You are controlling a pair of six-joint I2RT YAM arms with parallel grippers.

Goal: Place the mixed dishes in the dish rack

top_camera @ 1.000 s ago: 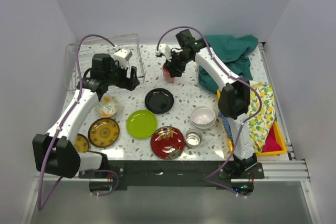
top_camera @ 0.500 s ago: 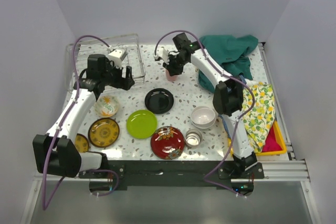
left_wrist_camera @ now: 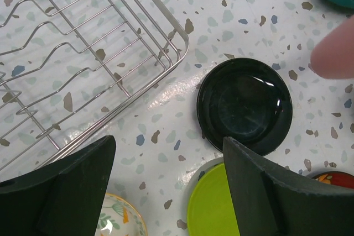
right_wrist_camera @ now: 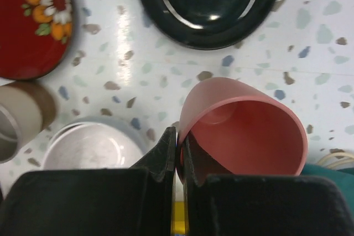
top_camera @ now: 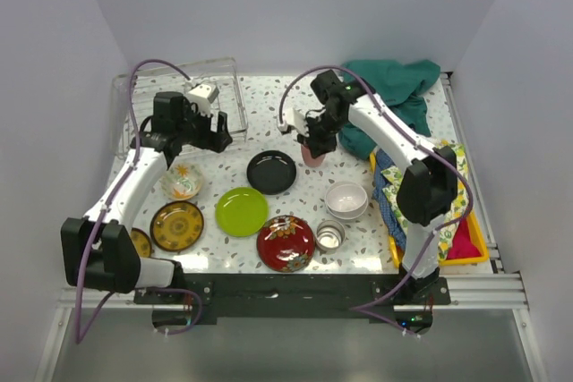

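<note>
My right gripper (top_camera: pixel 311 142) is shut on the rim of the salmon-pink cup (top_camera: pixel 312 153) and holds it tilted, just right of the black plate (top_camera: pixel 271 172). In the right wrist view the fingers (right_wrist_camera: pixel 179 142) pinch the cup's wall (right_wrist_camera: pixel 249 131). My left gripper (top_camera: pixel 218 137) is open and empty, hovering by the near right corner of the wire dish rack (top_camera: pixel 179 100), which is empty in the left wrist view (left_wrist_camera: pixel 83 53). On the table lie a lime-green plate (top_camera: pixel 241 211), a red floral plate (top_camera: pixel 286 242), a steel cup (top_camera: pixel 329 235), stacked white bowls (top_camera: pixel 346 199), a floral bowl (top_camera: pixel 182 182) and a brown-gold plate (top_camera: pixel 176 225).
A green cloth (top_camera: pixel 394 96) is bunched at the back right. A yellow-patterned cloth (top_camera: pixel 448 185) and a blue cloth (top_camera: pixel 387 207) drape over the yellow tray (top_camera: pixel 474 248) at the right edge. A second small brown-gold plate (top_camera: pixel 137 243) lies at the front left.
My right arm has carried the pink cup from the back centre toward the front right, to beside the black plate. My left gripper has shifted only slightly by the rack.
</note>
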